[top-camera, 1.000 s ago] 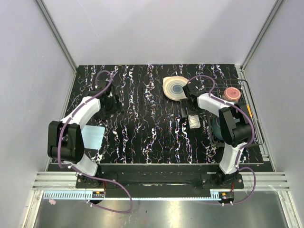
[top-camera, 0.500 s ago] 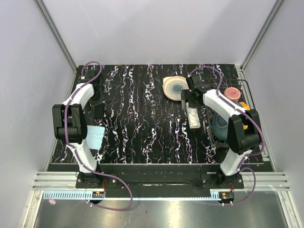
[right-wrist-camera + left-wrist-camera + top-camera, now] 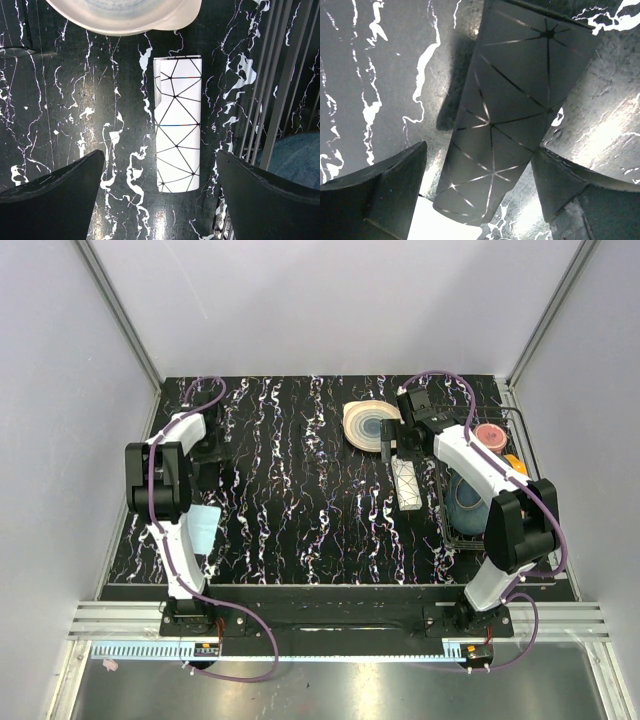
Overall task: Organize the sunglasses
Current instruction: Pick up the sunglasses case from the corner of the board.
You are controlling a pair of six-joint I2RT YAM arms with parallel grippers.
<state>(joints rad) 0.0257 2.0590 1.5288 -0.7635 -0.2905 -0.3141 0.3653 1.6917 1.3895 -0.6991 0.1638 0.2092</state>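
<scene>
**A:** Where are the sunglasses? I can barely spot them in any view.

**B:** Same here. No amber lenses show anywhere. My guess is they're on the dark table, left of the plate and white box, with the black frame partly in view.

**A:** Why is the left gripper in the upper left of the overhead view?

**B:** It's over the black case, which lies flat between its fingers. Jaws spread wide, straddling it, clamping nothing as far as I can see.

**A:** And the right gripper?

**B:** Hangs above the white box, below the plate and left of the wire rack. Spread wide and empty, placed to close across the box's narrow sides, I'd guess.
</scene>
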